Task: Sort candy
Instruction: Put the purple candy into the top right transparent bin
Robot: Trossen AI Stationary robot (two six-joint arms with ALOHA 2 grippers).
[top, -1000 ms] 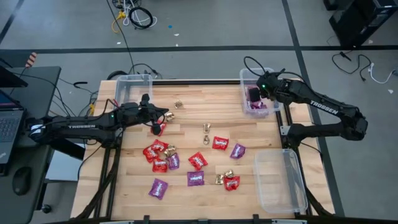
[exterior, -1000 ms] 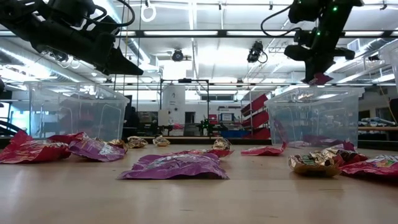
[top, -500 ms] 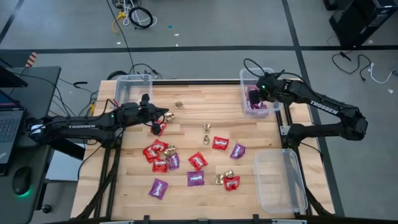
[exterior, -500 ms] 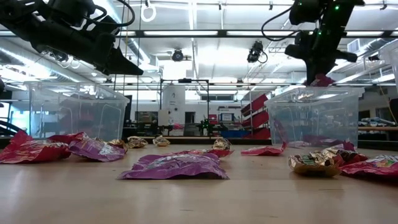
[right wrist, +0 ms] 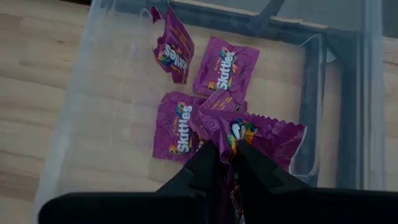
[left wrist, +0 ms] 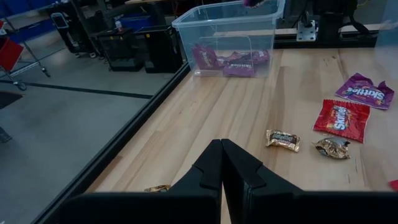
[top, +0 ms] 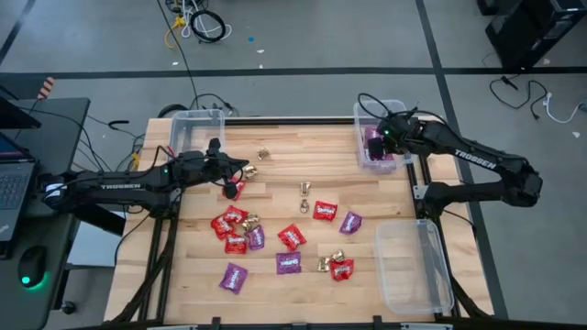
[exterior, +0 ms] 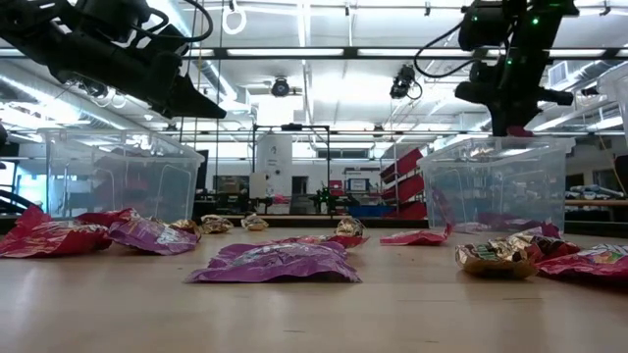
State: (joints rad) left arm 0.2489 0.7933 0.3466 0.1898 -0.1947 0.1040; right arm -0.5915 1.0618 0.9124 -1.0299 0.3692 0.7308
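candy lies scattered mid-bench, light crinkly packets best pinched by an edge. right gripper pinches a purple packet over the far bin; left gripper hovers closed, empty.

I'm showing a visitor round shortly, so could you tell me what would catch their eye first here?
Probably the right gripper holding a purple Skittles packet above the clear bin at the table's far right corner, where more purple packets lie. Next, the red, purple and gold candy scattered mid-table.
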